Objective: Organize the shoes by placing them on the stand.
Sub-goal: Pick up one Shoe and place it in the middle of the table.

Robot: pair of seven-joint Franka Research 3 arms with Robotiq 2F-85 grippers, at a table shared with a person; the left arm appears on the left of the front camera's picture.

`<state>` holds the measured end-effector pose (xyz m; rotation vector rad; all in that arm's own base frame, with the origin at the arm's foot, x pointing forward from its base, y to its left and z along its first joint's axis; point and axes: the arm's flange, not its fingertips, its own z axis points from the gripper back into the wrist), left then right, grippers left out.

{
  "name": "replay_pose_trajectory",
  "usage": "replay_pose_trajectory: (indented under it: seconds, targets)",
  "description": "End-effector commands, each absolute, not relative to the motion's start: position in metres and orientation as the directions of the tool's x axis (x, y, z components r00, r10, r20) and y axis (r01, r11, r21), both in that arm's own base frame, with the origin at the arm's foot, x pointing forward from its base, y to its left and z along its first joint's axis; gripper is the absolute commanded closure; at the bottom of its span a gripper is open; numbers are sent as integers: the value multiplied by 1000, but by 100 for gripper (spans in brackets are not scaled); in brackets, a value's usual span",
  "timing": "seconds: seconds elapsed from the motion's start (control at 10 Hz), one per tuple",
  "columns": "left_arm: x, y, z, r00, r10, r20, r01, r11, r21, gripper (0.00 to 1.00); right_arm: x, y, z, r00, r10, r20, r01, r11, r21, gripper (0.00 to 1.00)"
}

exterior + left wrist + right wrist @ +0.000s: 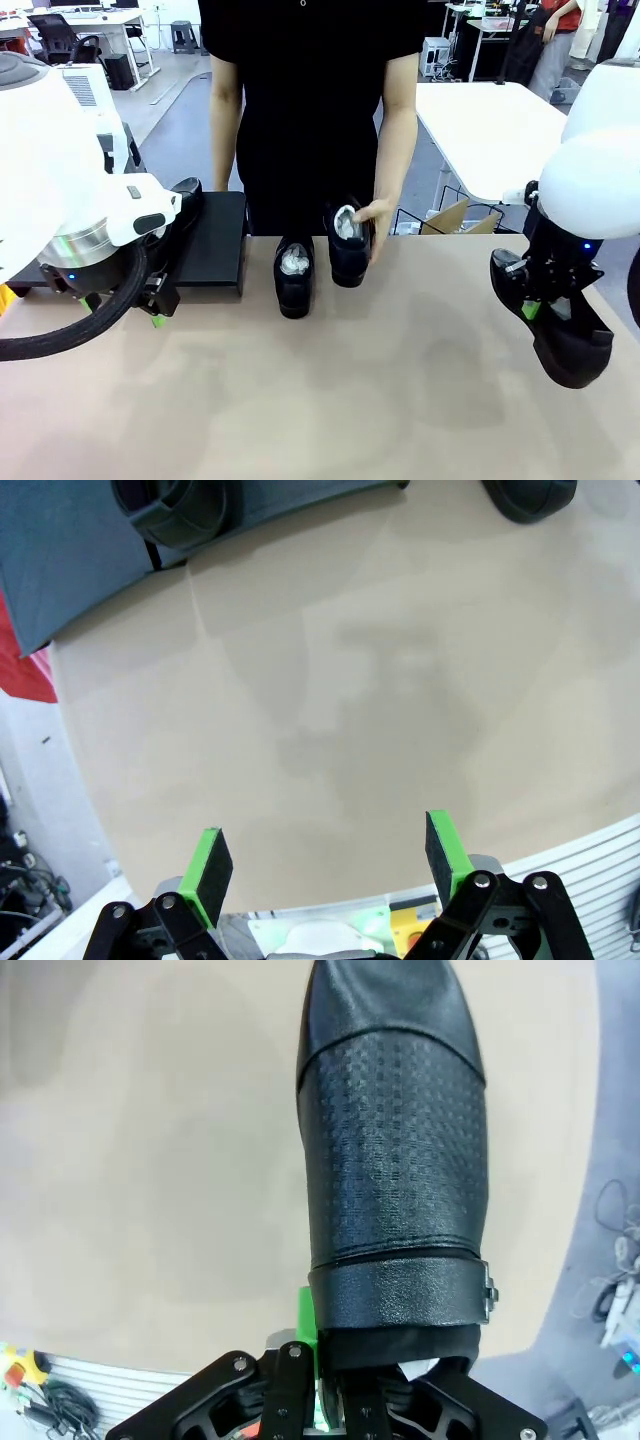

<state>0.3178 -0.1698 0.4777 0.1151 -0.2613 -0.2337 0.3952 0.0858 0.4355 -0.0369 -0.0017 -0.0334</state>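
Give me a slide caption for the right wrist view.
Right hand shut on a black shoe, holding it over the tan table.

Stand (215,250): I see a low, flat matte-black platform at the table's far edge, left of the middle.
Shoe on stand (187,193): glossy black, near the stand's middle; an arm hides most of it from me.
Middle shoe (294,275): black, sole down on the table just right of the stand, near the far edge, white paper in its opening.
Far shoe (347,245): just beside the middle shoe at the far edge, paper-stuffed, with a person's hand (378,215) on its right side.
Held shoe (565,345): lifted over the table's right edge, toe pointing away from me, pinched at the opening's edge near the strap by the right gripper (530,308); I see an embossed upper and a smooth toe.
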Motion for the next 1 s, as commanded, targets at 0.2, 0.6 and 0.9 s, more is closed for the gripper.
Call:
replay_pose_trajectory:
  seconds: [0.2,0.6,0.9]
  targets:
    - [318,-170,479,940,-237,245,208,968,139,0,429,67,424,999,-42,24,43,998,-34,100]
    - [318,-170,479,940,-237,245,208,968,139,0,354,156,429,998,-61,-11,62,998,12,100]
    - [318,-170,479,940,-237,245,208,968,139,0,312,233,425,995,-66,-74,74,991,111,100]
